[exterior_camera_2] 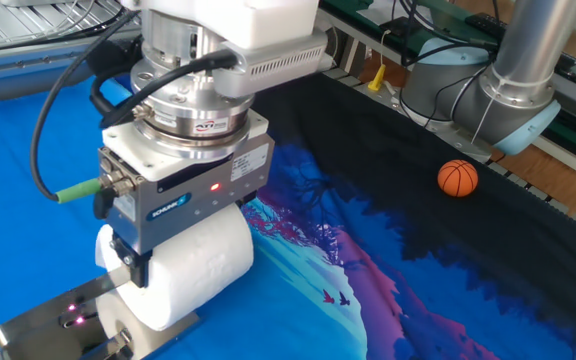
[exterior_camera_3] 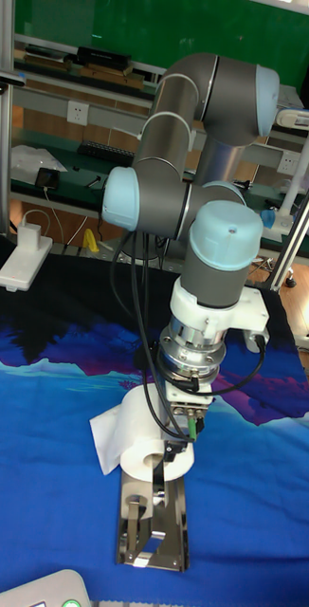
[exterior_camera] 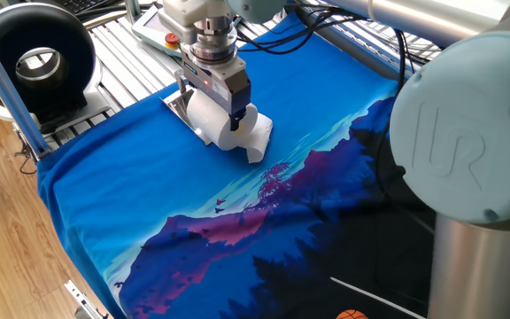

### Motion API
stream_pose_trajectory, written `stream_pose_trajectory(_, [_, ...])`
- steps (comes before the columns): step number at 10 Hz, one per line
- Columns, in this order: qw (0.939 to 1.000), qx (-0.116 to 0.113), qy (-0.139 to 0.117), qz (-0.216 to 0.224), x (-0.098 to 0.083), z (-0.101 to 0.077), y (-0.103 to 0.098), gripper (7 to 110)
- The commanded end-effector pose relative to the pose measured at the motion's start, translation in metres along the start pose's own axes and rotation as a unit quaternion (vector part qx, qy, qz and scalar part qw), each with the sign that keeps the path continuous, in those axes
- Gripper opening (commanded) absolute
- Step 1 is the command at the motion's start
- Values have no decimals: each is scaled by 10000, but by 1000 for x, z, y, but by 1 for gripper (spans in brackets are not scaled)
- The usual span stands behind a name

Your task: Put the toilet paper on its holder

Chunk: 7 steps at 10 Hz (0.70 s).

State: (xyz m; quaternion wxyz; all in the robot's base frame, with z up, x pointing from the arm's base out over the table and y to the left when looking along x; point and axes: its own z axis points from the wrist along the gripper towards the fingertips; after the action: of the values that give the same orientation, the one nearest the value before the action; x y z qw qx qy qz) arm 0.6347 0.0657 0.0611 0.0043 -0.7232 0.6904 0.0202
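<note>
Gripper: the grey two-finger gripper [exterior_camera_2: 173,285] points straight down, left of centre in the other fixed view, its jaws closed against the two flat ends of the roll. One dark finger [exterior_camera_2: 131,266] presses the near end face; the far finger is hidden behind the paper.

Roll: fat white cylindrical toilet paper roll [exterior_camera_2: 193,270], axis roughly level, held just under the gripper body. In the tall fixed view its hollow core [exterior_camera_3: 154,461] faces the camera and a loose sheet end [exterior_camera_3: 106,438] hangs off its left side, lying on the cloth.

Holder: shiny silver metal plate with an upright bent arm [exterior_camera_3: 154,520], flat on the cloth in the lower centre of the tall fixed view, directly below the roll. Whether the arm tip sits inside the core, cannot tell. In the other fixed view the plate [exterior_camera_2: 53,318] is at lower left, just beside the roll.

Surface: blue cloth printed with purple mountains [exterior_camera: 149,186] covering the table.

Other: small orange ball [exterior_camera_2: 458,178] at right on the cloth's dark part, well apart from the roll.
</note>
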Motion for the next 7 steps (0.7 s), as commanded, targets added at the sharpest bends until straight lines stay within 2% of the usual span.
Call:
stream_pose_trajectory(1, [9999,-155,-39,40,-4,-1,6,7])
stream_pose_trajectory(7, [9997,-243,48,-32,1,1,6,7])
